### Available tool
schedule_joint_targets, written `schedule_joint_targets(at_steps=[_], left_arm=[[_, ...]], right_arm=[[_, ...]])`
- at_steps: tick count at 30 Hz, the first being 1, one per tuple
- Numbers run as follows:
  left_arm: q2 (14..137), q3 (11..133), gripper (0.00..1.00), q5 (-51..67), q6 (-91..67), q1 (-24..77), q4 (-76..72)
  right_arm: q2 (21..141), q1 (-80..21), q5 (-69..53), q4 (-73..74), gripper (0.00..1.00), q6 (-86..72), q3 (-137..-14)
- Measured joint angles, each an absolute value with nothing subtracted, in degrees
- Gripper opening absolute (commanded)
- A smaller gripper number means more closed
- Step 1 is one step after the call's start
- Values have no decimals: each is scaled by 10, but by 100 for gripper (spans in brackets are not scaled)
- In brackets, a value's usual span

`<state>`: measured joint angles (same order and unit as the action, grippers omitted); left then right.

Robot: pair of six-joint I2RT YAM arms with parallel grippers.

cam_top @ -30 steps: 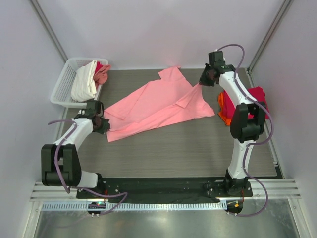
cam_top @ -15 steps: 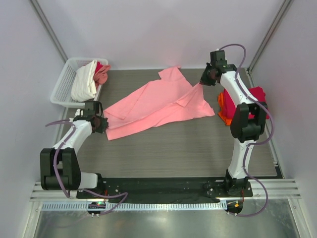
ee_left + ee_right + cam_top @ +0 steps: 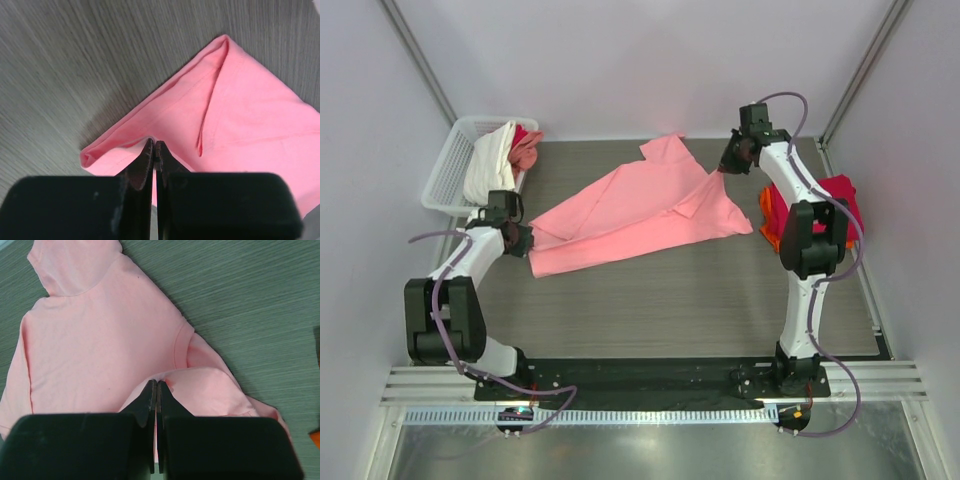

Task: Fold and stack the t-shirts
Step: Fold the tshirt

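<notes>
A pink t-shirt point(image 3: 640, 210) lay spread on a slant across the middle of the grey table point(image 3: 670, 300), running from near left to far right. It was crumpled, with one sleeve folded over the body.

The step in hand appeared to be spreading this shirt flat before folding. The next move likely called for both arms to pull apart evenly until the cloth lay smooth.

The left gripper point(image 3: 523, 240) was clamped on the shirt's near-left corner, its jaws pressed together with pink cloth between them. The right gripper point(image 3: 724, 167) was likewise pinched tight on a raised fold at the shirt's far-right edge.

A white basket point(image 3: 445, 170) of unfolded garments sat at the far left. A folded red and orange stack point(image 3: 835, 190) sat at the right.
</notes>
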<state>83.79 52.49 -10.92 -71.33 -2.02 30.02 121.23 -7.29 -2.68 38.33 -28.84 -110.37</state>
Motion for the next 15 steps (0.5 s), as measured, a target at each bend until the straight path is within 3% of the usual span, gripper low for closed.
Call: schedule_joint_targets(at_steps=[6, 8, 9, 10, 11, 13, 15], left_arm=[[879, 556, 0, -108, -712, -20, 302], [897, 563, 0, -104, -712, -20, 302], [906, 567, 0, -103, -712, -20, 302], [915, 570, 3, -102, -711, -20, 302], [922, 573, 18, -102, -711, -20, 303], [930, 576, 29, -105, -709, -20, 308], [928, 575, 36, -105, -708, -21, 315]], right_arm=[[1236, -73, -32, 383, 2, -292, -1134], [1242, -73, -32, 383, 10, -294, -1142], [1244, -73, -32, 383, 21, -296, -1146], [1246, -73, -32, 384, 64, -299, -1150], [1247, -73, -32, 383, 78, -304, -1153], [1247, -73, -31, 381, 85, -302, -1155], [1243, -73, -31, 369, 83, -303, -1142]])
